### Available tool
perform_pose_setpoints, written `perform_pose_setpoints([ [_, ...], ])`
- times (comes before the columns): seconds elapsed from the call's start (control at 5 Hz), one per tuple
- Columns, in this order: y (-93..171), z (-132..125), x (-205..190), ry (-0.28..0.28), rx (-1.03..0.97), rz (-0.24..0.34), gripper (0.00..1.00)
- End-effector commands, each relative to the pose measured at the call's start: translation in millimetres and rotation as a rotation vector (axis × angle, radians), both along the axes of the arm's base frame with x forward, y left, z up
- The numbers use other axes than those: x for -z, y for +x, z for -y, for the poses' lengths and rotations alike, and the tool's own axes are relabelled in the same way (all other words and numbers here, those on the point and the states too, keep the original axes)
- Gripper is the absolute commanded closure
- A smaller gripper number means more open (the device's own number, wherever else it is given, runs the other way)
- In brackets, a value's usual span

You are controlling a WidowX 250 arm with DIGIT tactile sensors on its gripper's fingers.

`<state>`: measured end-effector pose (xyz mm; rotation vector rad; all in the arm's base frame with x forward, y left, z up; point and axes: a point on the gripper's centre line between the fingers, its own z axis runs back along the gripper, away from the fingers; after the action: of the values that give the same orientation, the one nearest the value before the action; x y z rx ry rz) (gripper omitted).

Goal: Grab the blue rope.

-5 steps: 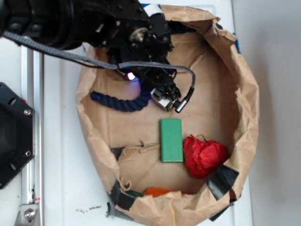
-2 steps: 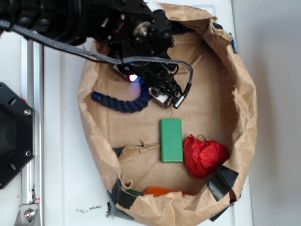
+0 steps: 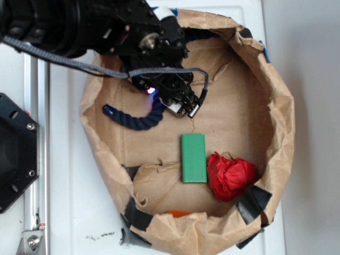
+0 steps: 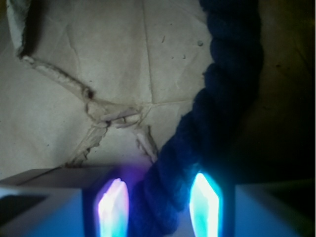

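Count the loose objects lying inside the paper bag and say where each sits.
3 clearly seen: the blue rope at the upper left under the gripper, the green block in the middle, the red cloth bundle right of it. An orange sliver at the bottom rim may be another.

A brown paper bag (image 3: pixel 276 95) lies open, patched with black tape (image 3: pixel 254 202). Inside, a green block (image 3: pixel 193 158) lies just beside a red cloth bundle (image 3: pixel 229 175).

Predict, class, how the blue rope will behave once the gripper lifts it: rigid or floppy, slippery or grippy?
The blue rope already lies in a curve on the paper, so it will probably sag either side of the gripper. Its twisted, fuzzy strands likely give good grip. The glossy end looks smoother, perhaps slicker.
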<state>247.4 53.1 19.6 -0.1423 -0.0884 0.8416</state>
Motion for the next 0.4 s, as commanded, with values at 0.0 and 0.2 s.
perform_pose_setpoints([
  [0.0,-8.9,9.0,-1.3,0.000,0.009,0.014,1.00],
  [0.2,-4.5,5.6,-7.7,0.010,0.051,0.053,1.00],
])
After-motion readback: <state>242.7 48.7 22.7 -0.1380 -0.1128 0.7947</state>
